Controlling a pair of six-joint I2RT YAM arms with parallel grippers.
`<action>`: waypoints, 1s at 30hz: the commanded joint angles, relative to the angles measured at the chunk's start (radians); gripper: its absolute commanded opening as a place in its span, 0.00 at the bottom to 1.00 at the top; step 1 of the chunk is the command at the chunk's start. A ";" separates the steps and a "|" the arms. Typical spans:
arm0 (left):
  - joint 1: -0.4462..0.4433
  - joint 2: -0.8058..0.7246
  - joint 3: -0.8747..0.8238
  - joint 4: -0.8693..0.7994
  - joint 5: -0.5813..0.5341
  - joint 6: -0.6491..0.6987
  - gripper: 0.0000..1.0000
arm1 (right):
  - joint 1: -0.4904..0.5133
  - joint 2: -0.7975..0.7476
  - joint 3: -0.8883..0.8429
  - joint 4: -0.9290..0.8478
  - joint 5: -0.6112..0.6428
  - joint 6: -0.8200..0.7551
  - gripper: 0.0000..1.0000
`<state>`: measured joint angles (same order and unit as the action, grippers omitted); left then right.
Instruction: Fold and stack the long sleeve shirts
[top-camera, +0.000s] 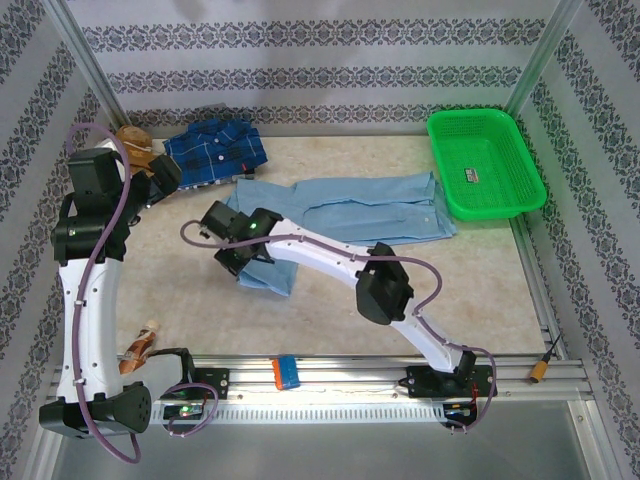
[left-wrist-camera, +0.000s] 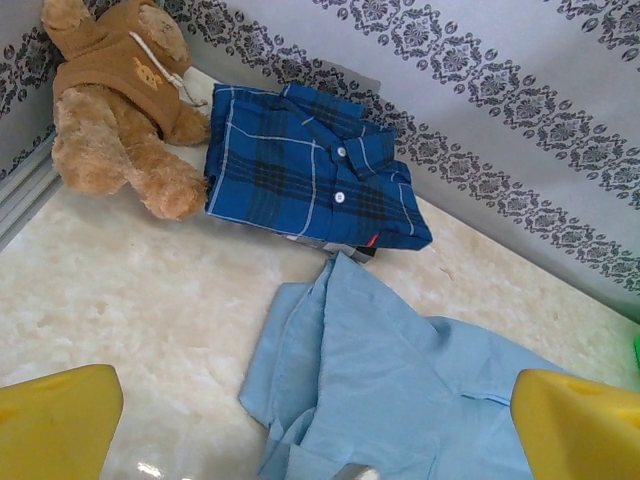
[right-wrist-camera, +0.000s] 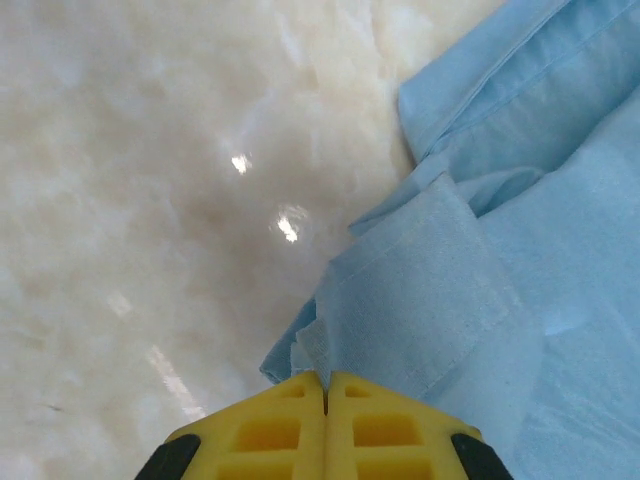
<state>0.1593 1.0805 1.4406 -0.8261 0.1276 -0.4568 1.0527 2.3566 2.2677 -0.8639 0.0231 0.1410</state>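
Firmly, right jaws pinch light blue shirt (right-wrist-camera: 540, 200) edge beside tabletop (right-wrist-camera: 130, 200)

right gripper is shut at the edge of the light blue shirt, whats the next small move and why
Probably lift the right gripper slightly and carry it toward the middle of the light blue shirt. Its jaws are shut with a flap of that shirt at their tips, and that end lies bunched on the table, not folded flat.
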 joint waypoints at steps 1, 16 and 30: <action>0.009 -0.013 -0.012 0.033 0.015 -0.028 1.00 | -0.070 -0.095 -0.008 0.061 -0.090 0.067 0.00; -0.047 0.064 -0.111 0.066 0.085 -0.091 1.00 | -0.391 -0.054 0.244 0.205 -0.249 0.257 0.00; -0.269 0.215 -0.159 0.093 -0.013 -0.143 1.00 | -0.682 -0.173 -0.181 0.601 -0.204 0.480 0.00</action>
<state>-0.0650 1.2591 1.2713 -0.7673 0.1551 -0.5713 0.4072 2.2475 2.1727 -0.4080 -0.1963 0.5426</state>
